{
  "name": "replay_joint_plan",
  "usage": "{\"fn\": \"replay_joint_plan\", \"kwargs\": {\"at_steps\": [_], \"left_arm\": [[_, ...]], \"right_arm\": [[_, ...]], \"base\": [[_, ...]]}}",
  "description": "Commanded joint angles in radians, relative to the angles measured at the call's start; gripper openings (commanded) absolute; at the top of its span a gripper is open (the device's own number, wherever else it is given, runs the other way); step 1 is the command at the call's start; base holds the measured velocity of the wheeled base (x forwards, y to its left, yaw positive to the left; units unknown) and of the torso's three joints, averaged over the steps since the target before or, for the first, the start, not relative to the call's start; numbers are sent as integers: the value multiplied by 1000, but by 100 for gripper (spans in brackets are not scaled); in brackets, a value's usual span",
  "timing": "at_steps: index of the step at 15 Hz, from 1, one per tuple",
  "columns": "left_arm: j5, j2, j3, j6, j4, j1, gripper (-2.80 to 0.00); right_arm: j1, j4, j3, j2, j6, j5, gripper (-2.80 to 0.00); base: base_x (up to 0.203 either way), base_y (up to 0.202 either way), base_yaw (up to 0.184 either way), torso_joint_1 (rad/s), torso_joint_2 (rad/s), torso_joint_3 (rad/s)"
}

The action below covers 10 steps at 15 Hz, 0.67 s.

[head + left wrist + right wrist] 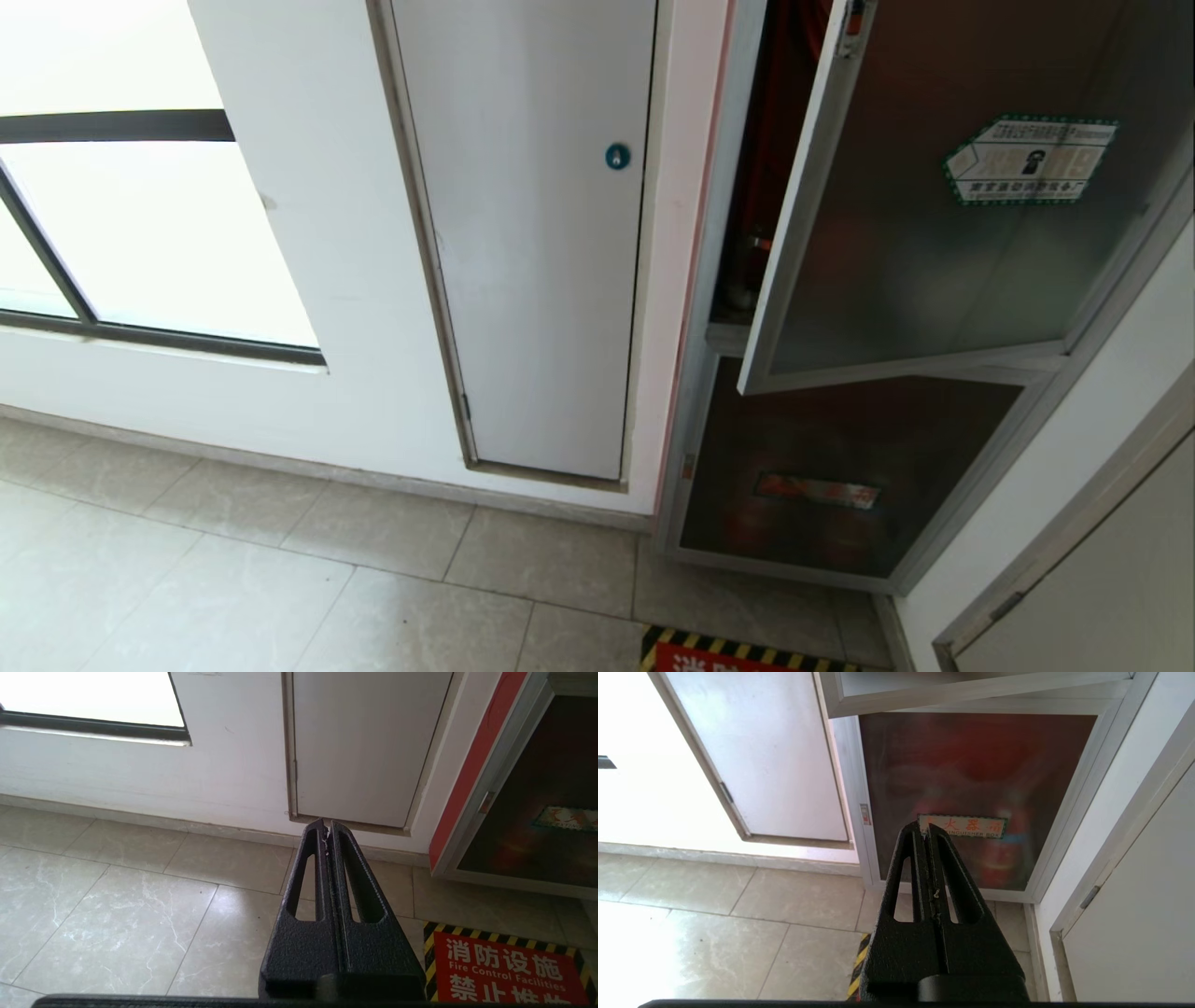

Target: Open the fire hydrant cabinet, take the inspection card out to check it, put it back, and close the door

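1. Silver aluminium frames the cabinet (695,392), set in the white wall at the right of the head view; its inside shows red through the gap at the top.
2. The door (934,233), a dark tinted pane in a silver frame, stands ajar, swung out from its left edge, with a small latch (851,28) near its upper corner and a green-edged label (1032,159) on the glass.
3. Below it a second dark glass panel (840,476) with a red label is shut.
4. To the left sits a white panel (532,233) with a round blue lock (617,156).
5. The card cannot be made out in any view.
6. The left gripper (326,828) hangs low over the tiled floor (117,905), its fingers pressed together and holding nothing, pointing at the foot of the white panel.
7. The right gripper (926,830) is likewise closed and empty, pointing at the lower glass panel.
8. A red floor sign (504,970) with striped edging lies before the cabinet.
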Motion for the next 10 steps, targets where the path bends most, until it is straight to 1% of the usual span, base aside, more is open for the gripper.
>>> {"fn": "replay_joint_plan", "kwargs": {"at_steps": [1, 3, 5, 8, 10], "left_arm": [[0, 1, 0, 0, 0, 0, -280], [0, 1, 0, 0, 0, 0, -280], [0, 1, 0, 0, 0, 0, -280], [0, 1, 0, 0, 0, 0, -280], [0, 1, 0, 0, 0, 0, -280]], "right_arm": [[7, -6, -7, 3, -8, -1, -280], [7, -19, -53, 61, -13, 3, -280], [12, -49, -111, 184, -10, 16, -280], [53, -146, -217, 423, -9, 70, -280], [99, -232, -296, 598, -9, 120, -280]], "base": [[0, 0, 0, 0, 0, 0], [0, 0, 0, 0, 0, 0], [0, 0, 0, 0, 0, 0], [0, 0, 0, 0, 0, 0], [0, 0, 0, 0, 0, 0]]}}
